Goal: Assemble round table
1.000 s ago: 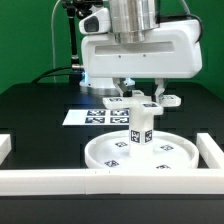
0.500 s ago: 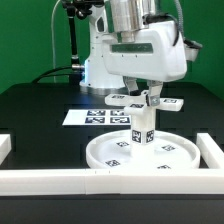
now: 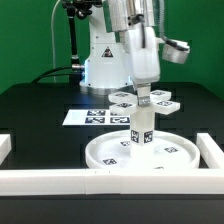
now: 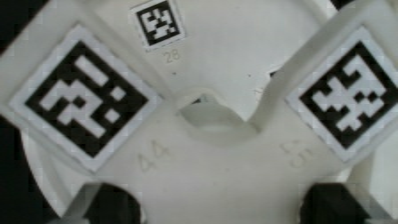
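The round disc (image 3: 165, 155) lies flat on the black table, with the short post (image 3: 141, 130) standing upright in its centre hub. The four-armed cross piece (image 3: 125, 100) sits level on top of the post. My gripper (image 3: 143, 93) reaches straight down onto the middle of the cross piece and is shut on it. In the wrist view the cross piece (image 4: 205, 120) fills the picture with two tagged arms spread out. My gripper (image 4: 222, 205) has its dark fingertips (image 4: 111, 205) on either side of the white centre part.
The marker board (image 3: 92, 117) lies behind the disc toward the exterior view's left. White border rails run along the front (image 3: 50, 181) and stand at the right (image 3: 211, 152) and left (image 3: 4, 146). The robot base (image 3: 100, 60) stands behind.
The wrist and hand have turned about the vertical axis over the post, from broadside to narrow side on. The cross piece's arms have turned with them. The disc and post have turned too.
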